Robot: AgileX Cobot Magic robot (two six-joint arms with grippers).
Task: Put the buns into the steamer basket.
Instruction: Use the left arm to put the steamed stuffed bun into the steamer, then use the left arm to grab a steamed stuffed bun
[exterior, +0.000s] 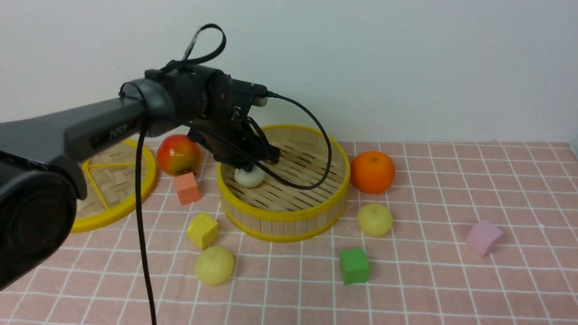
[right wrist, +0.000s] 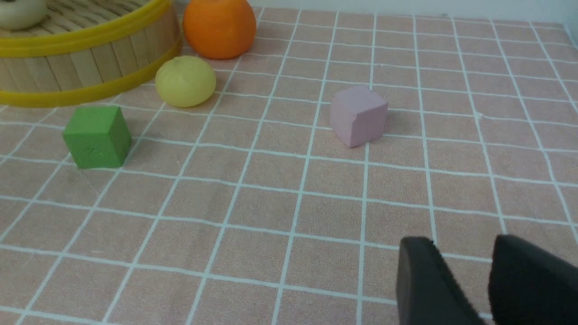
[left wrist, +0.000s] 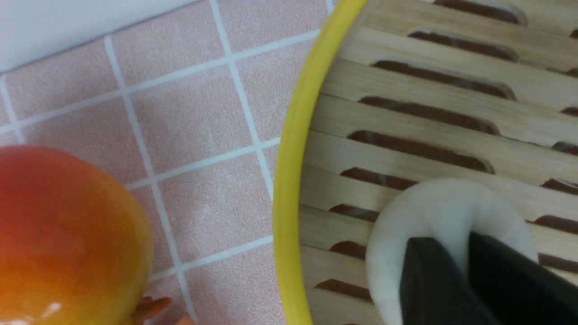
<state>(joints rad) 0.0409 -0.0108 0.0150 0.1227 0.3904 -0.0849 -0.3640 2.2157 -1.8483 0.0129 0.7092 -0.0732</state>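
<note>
Right gripper [right wrist: 463, 246] hangs low over the pink cloth [right wrist: 271, 203], jaws apart and empty, well to the near right of the steamer basket [exterior: 282, 223]. One yellow-green bun [exterior: 214, 265] lies in front of the basket, toward its left. The other yellow-green bun [exterior: 375, 219] sits just beside its right wall. Inside, near the left rim, the white bun [exterior: 249, 177] rests on the slats (the left gripper [left wrist: 456, 246] touches its top, jaws slightly parted; whether it grips, I cannot tell).

Even, bright light, soft shadows; small glare on the blurred apple [left wrist: 67, 234].
</note>
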